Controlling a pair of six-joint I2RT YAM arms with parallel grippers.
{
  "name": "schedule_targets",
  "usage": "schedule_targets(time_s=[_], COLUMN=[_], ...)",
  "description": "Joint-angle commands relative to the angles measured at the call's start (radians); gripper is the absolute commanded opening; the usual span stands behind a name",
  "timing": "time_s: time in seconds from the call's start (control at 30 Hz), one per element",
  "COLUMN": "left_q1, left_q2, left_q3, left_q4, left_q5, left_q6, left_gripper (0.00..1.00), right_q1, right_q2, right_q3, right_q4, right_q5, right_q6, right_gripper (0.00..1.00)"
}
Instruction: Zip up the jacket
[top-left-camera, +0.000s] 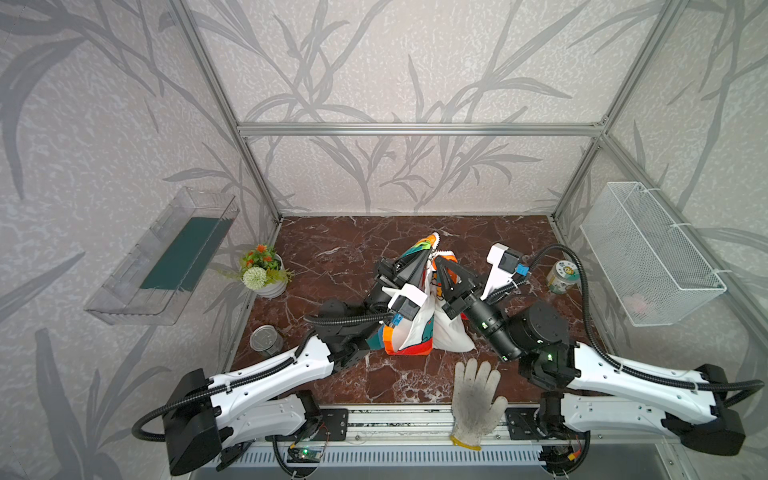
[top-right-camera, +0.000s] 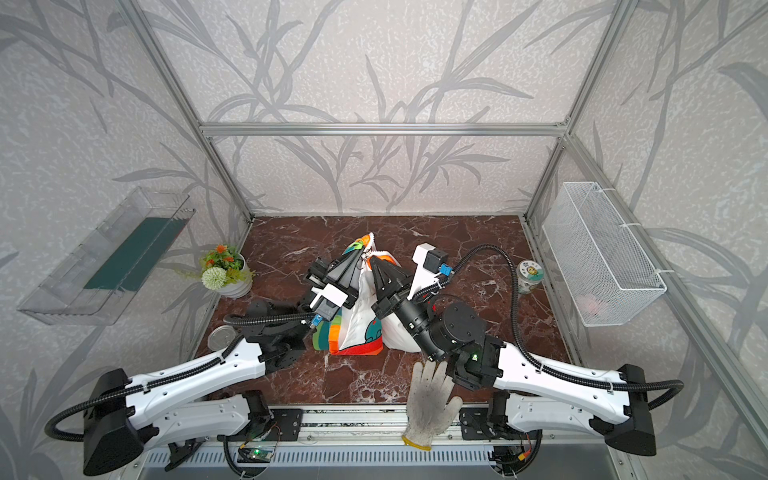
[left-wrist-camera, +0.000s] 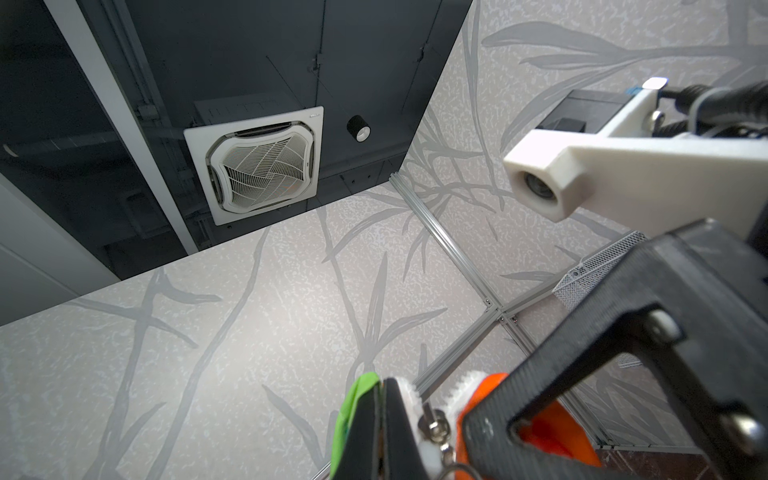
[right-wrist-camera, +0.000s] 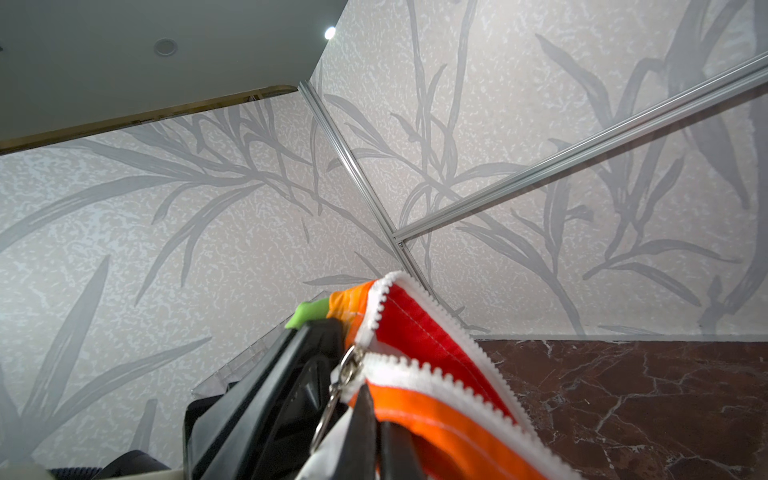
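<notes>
Nearest you, at 5 o'clock on the table (top-left-camera: 332, 257), a dirty white glove (top-left-camera: 476, 399) lies over the front edge. Past it, at the centre, the jacket (top-left-camera: 415, 332) stands bunched, with its hem on the table and its top edge held up between both arms. Your left gripper (top-left-camera: 427, 254) is clamped on the green-striped edge. Your right gripper (top-left-camera: 439, 262) pinches the orange edge just beside the ring pull (right-wrist-camera: 328, 411). Above the slider, the zipper teeth (right-wrist-camera: 415, 374) stand apart. Farther out are a can (top-left-camera: 266, 340) at 8 o'clock, a flower pot (top-left-camera: 264, 272) at 10 and a jar (top-left-camera: 561, 277) at 2.
</notes>
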Motion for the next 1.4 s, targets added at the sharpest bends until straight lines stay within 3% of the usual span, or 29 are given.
schedule_targets(time_s=[0.0, 0.73, 1.13, 1.23, 1.3, 1.37], left_q1=[-0.005, -0.006, -0.006, -0.007, -0.004, 0.014], left_q2=[-0.037, -0.056, -0.08, -0.086, -0.081, -0.049], left_q3=[0.012, -0.006, -0.045, -0.049, -0.032, -0.021], left_q4=[0.024, 0.005, -0.019, -0.045, -0.113, -0.151], left_q5=[-0.004, -0.007, -0.027, -0.059, -0.147, -0.183], left_q6=[0.038, 0.032, -0.012, -0.046, -0.115, -0.167], left_gripper=[0.0, 0.0, 0.0, 0.0, 0.0, 0.0], right_q1=[-0.005, -0.047, -0.16, -0.185, -0.207, -0.278], right_q2=[-0.007, -0.051, -0.069, -0.075, -0.07, -0.052], right_q3=[0.024, 0.079, 0.115, 0.123, 0.13, 0.133], right_q4=[0.04, -0.101, -0.189, -0.207, -0.232, -0.243], right_q5=[0.029, -0.039, -0.155, -0.173, -0.181, -0.223], right_q6=[-0.021, -0.09, -0.096, -0.105, -0.103, -0.077], right_gripper=[0.0, 0.0, 0.0, 0.0, 0.0, 0.0])
